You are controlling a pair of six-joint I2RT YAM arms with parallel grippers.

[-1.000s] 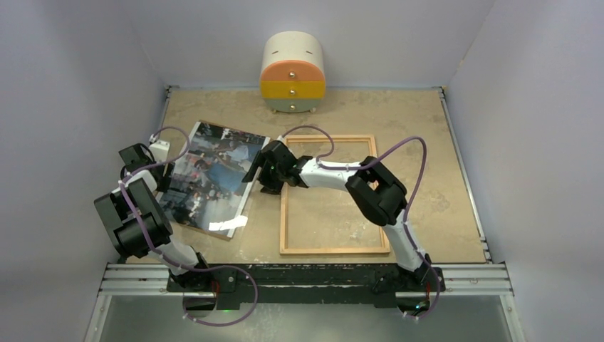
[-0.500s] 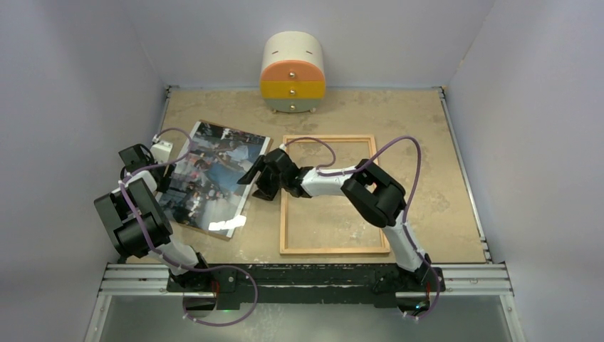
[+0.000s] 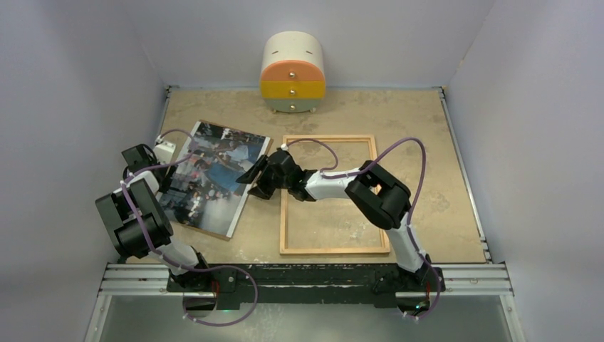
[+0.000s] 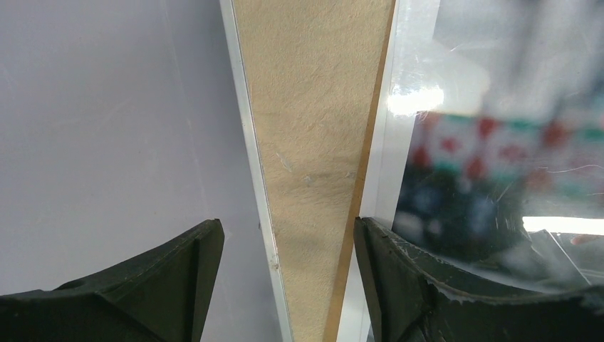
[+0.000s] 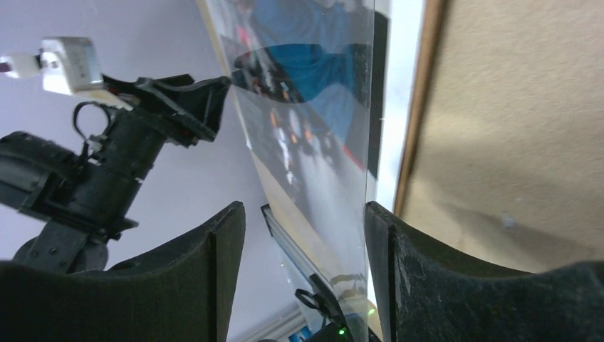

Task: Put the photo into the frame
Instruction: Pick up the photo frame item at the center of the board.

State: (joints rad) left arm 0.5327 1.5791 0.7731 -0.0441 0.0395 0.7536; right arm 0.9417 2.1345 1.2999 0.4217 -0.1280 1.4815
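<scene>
The photo [image 3: 210,174] lies flat on the left of the table, on a brown backing board [image 4: 362,178] and under a clear pane [image 5: 352,142]. To its right lies the light wood frame [image 3: 327,137], with bare table inside it. My right gripper [image 3: 251,176] is at the photo's right edge. In the right wrist view it [image 5: 305,208] is open, and the pane's edge stands between the jaws, close to the right finger. My left gripper [image 3: 164,178] is at the photo's left edge. It [image 4: 286,224] is open over the table strip, its right finger [image 4: 399,271] above the pane.
A round cream, orange and yellow drawer cabinet [image 3: 293,73] stands at the back wall. The left wall and a white rail [image 4: 249,142] run just beside my left gripper. The right arm reaches across the frame's upper half.
My right gripper has moved left to the photo's right edge and its jaws have narrowed a little. The bright glare at the pane's near corner is gone. The left arm has barely moved.
</scene>
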